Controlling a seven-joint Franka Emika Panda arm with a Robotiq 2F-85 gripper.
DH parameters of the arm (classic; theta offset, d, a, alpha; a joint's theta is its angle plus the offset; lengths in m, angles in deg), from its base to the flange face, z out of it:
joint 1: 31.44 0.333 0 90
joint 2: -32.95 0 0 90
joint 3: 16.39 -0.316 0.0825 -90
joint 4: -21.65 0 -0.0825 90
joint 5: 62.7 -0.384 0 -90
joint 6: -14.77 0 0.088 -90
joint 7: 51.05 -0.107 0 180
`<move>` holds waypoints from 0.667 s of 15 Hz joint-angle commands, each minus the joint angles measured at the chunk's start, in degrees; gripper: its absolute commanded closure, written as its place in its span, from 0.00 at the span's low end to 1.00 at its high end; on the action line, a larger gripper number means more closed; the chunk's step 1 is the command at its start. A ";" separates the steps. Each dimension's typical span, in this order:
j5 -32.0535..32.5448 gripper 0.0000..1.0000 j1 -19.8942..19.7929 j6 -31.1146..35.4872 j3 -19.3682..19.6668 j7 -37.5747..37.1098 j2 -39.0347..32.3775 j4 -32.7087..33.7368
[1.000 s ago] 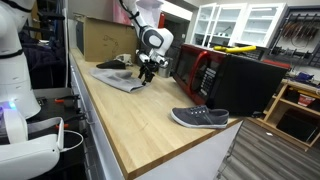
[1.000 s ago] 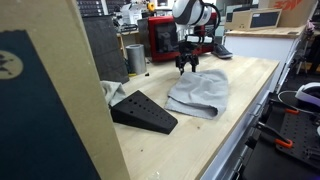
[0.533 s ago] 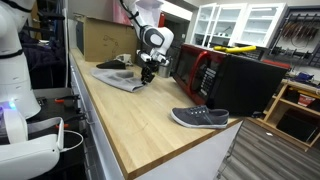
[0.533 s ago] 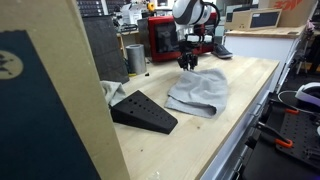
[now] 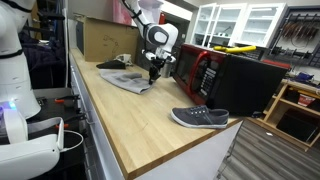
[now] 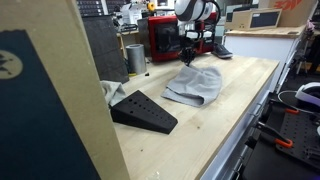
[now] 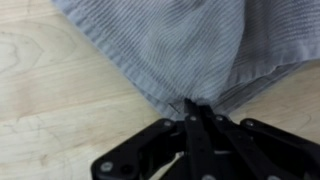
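A grey knitted cloth [image 7: 180,40] lies on the wooden tabletop [image 5: 130,125]. My gripper [image 7: 190,106] is shut on its edge, and the fabric puckers where the jaws pinch it. In both exterior views the gripper [image 5: 153,72] [image 6: 187,58] is at one end of the cloth, with that end pinched by the fingers down at the table. The rest of the cloth still rests flat on the wood.
A grey shoe [image 5: 200,118] lies near the table's corner. A red-and-black microwave [image 5: 215,72] stands close behind the gripper. A cardboard box [image 5: 105,38], a black wedge [image 6: 143,112] and a metal cup [image 6: 135,58] are also on the table.
The jaws have gone from open to shut, pinching the cloth's edge. The gripper has risen slightly, and the cloth is dragged along the table with it.
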 commanded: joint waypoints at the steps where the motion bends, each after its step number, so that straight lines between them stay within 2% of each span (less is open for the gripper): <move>1: 1.09 0.98 -0.84 1.47 1.12 -3.41 -0.61 2.80; 3: 1.03 0.98 -1.38 2.17 1.92 -4.87 -0.83 3.38; 4: 0.59 0.93 -1.83 2.64 2.13 -5.49 -0.89 3.45; 5: 0.39 0.68 -2.14 2.83 2.36 -6.13 -0.84 3.46; 7: -0.04 0.63 -2.75 3.43 2.41 -6.51 -0.01 2.88; 10: -0.74 0.41 -3.35 4.65 1.98 -6.14 1.33 2.10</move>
